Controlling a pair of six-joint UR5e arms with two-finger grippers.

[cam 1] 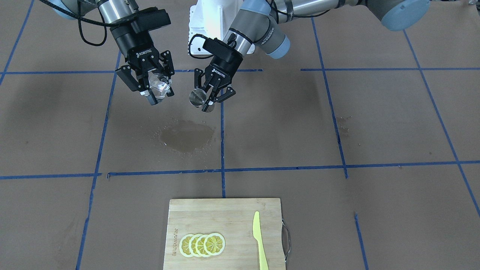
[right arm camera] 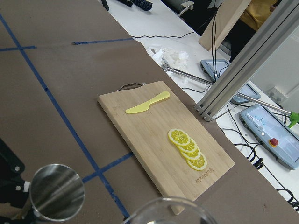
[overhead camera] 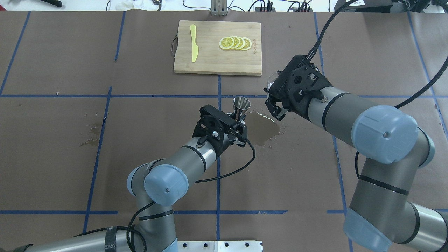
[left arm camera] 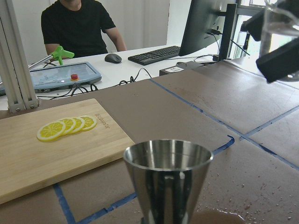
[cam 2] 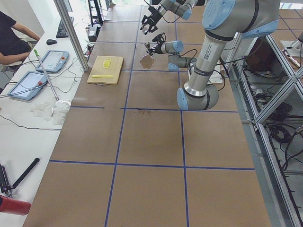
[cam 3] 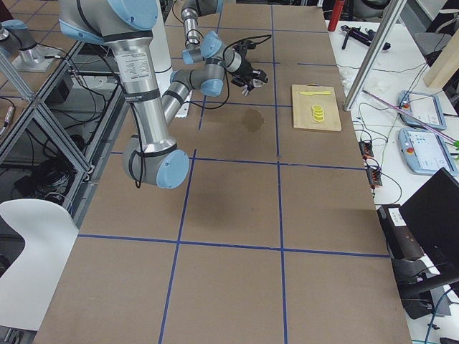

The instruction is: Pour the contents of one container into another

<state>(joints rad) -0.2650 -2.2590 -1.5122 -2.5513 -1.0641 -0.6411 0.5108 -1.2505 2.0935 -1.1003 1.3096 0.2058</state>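
The clear glass cup [cam 1: 159, 87] hangs above the table, tilted, with my right gripper [cam 1: 159, 94] shut on it. Its rim [right arm camera: 163, 212] fills the bottom of the right wrist view. Beside it, a short gap away, is the silver jigger [cam 1: 198, 98], held upright at its waist by my left gripper [cam 1: 211, 102]. From overhead the jigger [overhead camera: 241, 105] stands just beyond the left gripper [overhead camera: 238, 120], and the cup [overhead camera: 271, 81] peeks out past the right gripper [overhead camera: 273, 95]. The jigger's open mouth [left arm camera: 168, 156] looks empty; the cup [left arm camera: 280, 23] is up and to its right.
A wet spill [cam 1: 186, 137] darkens the brown paper below both grippers, with a smaller splash [cam 1: 343, 123] off to the side. A wooden cutting board [cam 1: 225, 213] holds lemon slices [cam 1: 202, 244] and a yellow knife [cam 1: 260, 240]. A person [left arm camera: 79, 23] sits at a side desk.
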